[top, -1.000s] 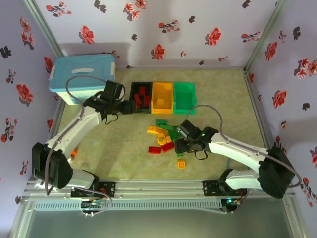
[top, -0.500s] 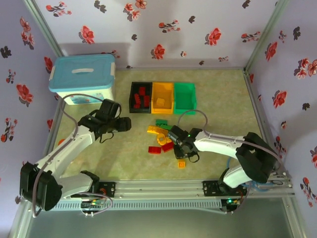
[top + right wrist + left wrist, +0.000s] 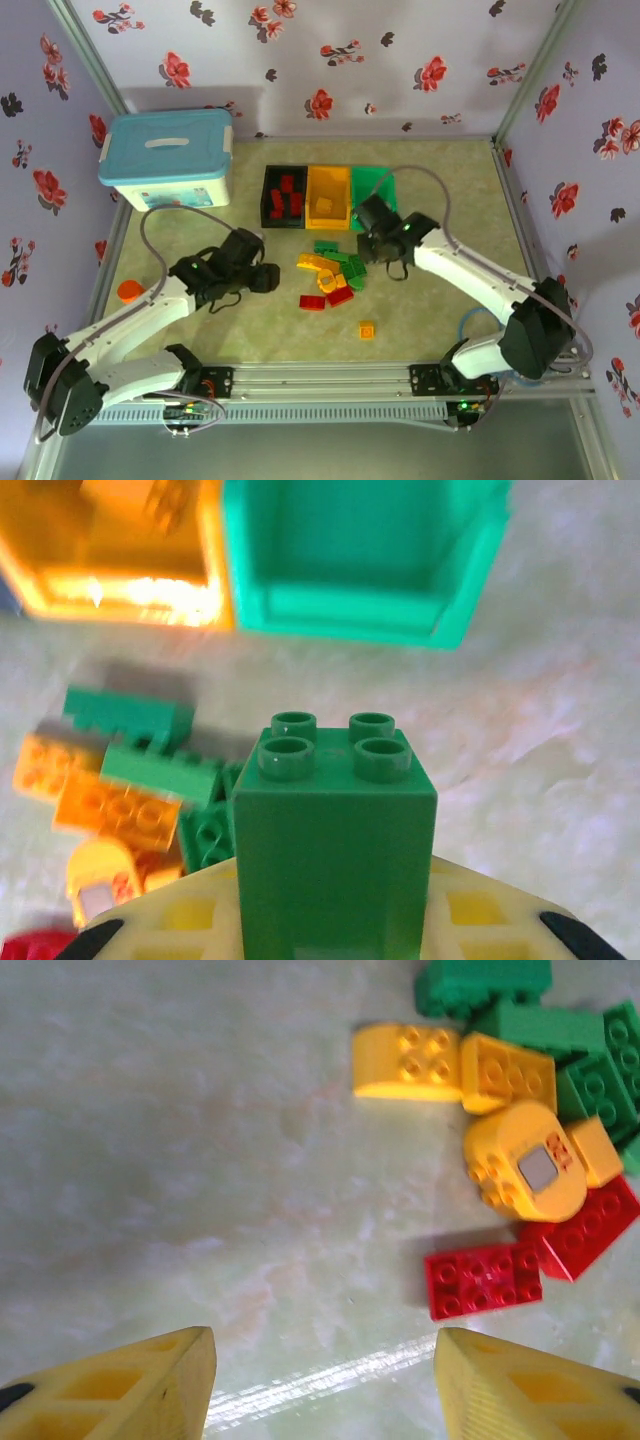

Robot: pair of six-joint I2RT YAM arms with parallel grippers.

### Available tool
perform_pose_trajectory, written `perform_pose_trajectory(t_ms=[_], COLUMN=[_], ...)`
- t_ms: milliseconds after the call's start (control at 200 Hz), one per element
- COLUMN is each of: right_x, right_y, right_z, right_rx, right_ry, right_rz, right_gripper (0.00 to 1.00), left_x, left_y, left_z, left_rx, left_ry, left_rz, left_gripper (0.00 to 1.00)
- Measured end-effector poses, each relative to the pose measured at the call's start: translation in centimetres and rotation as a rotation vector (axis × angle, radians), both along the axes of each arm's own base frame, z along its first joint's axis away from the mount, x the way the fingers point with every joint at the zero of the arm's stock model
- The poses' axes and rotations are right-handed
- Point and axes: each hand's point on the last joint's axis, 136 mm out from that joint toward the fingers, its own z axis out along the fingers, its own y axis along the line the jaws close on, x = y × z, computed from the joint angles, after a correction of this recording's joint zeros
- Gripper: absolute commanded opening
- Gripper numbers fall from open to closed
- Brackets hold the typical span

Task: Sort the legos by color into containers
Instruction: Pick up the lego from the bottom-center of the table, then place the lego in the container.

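The legos lie in a loose pile point(image 3: 330, 272) of red, orange-yellow and green bricks mid-table, with one orange brick point(image 3: 367, 329) apart, nearer the front. The containers stand in a row behind: black bin point(image 3: 285, 195) with red bricks, orange-yellow bin point(image 3: 328, 195), green bin point(image 3: 385, 185). My right gripper point(image 3: 366, 228) point(image 3: 333, 910) is shut on a tall green brick point(image 3: 335, 830), just in front of the green bin point(image 3: 360, 560). My left gripper point(image 3: 262, 278) point(image 3: 325, 1360) is open and empty, low over bare table left of a red brick point(image 3: 483, 1278).
A white storage box with a light-blue lid point(image 3: 168, 160) stands at the back left. A small orange object point(image 3: 130, 291) lies by the left edge. Metal frame rails and flowered walls close the table in. Bare table lies to the right of the pile.
My right gripper shut on the green brick at the pile and carried it back toward the green bin. My left arm swung from the black bin down to the pile's left side.
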Motion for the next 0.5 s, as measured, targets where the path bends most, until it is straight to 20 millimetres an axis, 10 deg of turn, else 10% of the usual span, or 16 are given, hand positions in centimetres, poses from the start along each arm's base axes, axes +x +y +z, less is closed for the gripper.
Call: perform_pose_trajectory(t_ms=[345,500], right_x=[11.1,14.2], right_y=[-1.1,-1.1], right_z=[-3.3,-3.9], right_rx=[-0.075,-0.093], right_ry=[0.075,0.086], right_rz=[-0.037,-0.038], right_gripper=[0.29,0.75], left_x=[-5.9,-6.8], left_y=[-6.9,-9.7], left_z=[-2.1,-3.1], left_rx=[0.038,0.068], left_ry=[0.007,0.014], left_rz=[-0.224,-0.272], left_gripper=[0.61,0.62])
